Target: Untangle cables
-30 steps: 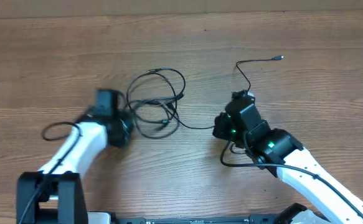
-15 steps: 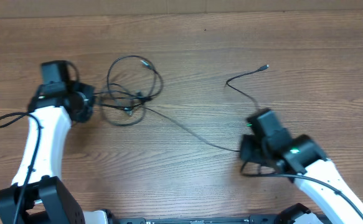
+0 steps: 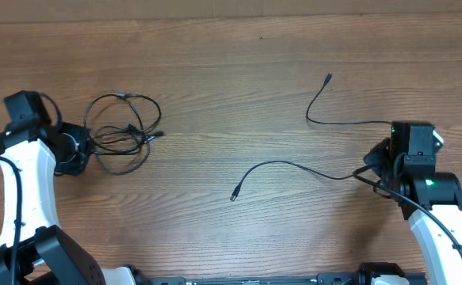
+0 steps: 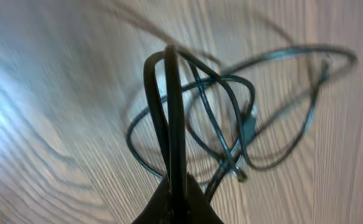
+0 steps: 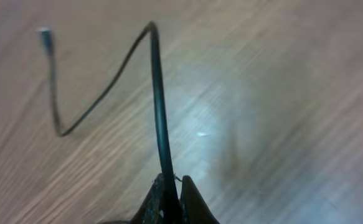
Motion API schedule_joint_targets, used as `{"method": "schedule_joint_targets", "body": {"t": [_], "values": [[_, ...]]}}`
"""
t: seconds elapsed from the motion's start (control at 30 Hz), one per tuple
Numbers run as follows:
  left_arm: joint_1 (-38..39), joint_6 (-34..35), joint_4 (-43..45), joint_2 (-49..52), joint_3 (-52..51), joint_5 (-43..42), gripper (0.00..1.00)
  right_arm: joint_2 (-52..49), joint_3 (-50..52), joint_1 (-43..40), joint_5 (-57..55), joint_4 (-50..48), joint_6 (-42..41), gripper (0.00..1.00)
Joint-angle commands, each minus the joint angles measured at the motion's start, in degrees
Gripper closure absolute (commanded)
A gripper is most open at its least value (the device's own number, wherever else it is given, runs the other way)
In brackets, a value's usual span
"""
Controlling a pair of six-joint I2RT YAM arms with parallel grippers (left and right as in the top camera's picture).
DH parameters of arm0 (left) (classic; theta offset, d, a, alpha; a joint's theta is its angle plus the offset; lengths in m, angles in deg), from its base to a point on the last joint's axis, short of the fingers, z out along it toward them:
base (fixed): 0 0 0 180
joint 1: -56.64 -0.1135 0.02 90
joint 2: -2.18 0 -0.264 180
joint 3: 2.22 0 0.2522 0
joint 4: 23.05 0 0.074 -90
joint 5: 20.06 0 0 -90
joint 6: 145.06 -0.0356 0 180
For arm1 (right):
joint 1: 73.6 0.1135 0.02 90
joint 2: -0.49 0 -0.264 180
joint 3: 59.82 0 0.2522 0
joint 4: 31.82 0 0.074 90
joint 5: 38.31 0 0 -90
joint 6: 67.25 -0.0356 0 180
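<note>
Jaws on both arms are clenched, each on cable. The left jaws, at the end of the left arm (image 3: pixel 24 174) by the left edge of the tabletop (image 3: pixel 231 47), pinch several strands of the bundle (image 3: pixel 131 131) together at its near rim. In the left wrist view the strands rise straight out of the pinch and fan into overlapping loops. From that grip the bundle lies toward the middle of the tabletop, its loops spread flat, its longer span running away from the jaws, with a short plug tail (image 3: pixel 158 134) poking out on the far side.

The right jaws, on the right arm (image 3: pixel 444 214) at the opposite edge, grasp a single cable (image 3: pixel 290 163) partway along its length. One plug end (image 3: pixel 234 195) lies toward the centre and the other plug end (image 3: pixel 328 77) lies farther back. The right wrist view shows just one cord leaving the pinch. This cable sits well apart from the bundle, with bare wood between them, so it appears to be free.

What matters for the coming move is that the remaining knot is all on the left side. The left arm already holds it, while the right arm is far across the tabletop. It would probably have to set its cable down and cross to the plug-tail side, opposite the left grip, to draw out another strand along the bundle's long span.
</note>
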Motion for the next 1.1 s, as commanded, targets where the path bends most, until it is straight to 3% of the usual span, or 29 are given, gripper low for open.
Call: {"method": "schedule_joint_targets", "body": {"t": [0.0, 0.07, 0.27, 0.43, 0.53, 0.57, 0.6, 0.73, 0.87, 1.07], "values": [[6.2, -7.3, -1.0, -0.2, 1.2, -8.9, 0.96, -0.1, -0.7, 0.3, 5.0, -5.3, 8.0, 0.96], [9.4, -8.5, -1.3, -0.2, 1.2, -8.6, 0.95, -0.1, -0.7, 0.3, 5.1, -7.8, 8.0, 0.96], [23.9, -8.9, -1.1, -0.2, 1.1, 7.5, 0.85, -2.3, -0.7, 0.3, 5.4, -17.6, 13.0, 0.96], [33.6, -8.3, -0.4, -0.2, 0.9, 12.7, 0.59, -3.5, -0.7, -1.1, 4.7, -26.3, 15.4, 0.96], [37.6, -8.3, 0.6, -0.2, 0.9, 13.5, 0.25, -3.5, -0.7, -3.8, 1.9, -33.9, 15.8, 0.96], [39.0, -8.3, 0.5, -0.2, 0.9, 13.5, 0.19, -3.6, -0.7, -5.4, -2.4, -37.9, 19.9, 0.96], [39.7, -8.3, 0.5, -0.2, 0.9, 13.5, 0.03, -3.8, -0.7, -6.1, -5.5, -39.7, 21.8, 0.96], [41.5, -8.3, 0.6, -0.2, 0.9, 13.4, 0.0, -7.0, -0.7, -11.1, -15.3, -50.5, 29.3, 0.96], [41.5, -8.3, 0.6, -0.2, 0.9, 13.5, 0.01, -12.1, -0.7, -18.5, -16.0, -60.5, 33.0, 0.96], [41.5, -8.3, 0.6, -0.2, 0.9, 13.5, 0.0, -18.7, -2.6, -33.3, -19.1, -82.8, 39.2, 0.96]]}}
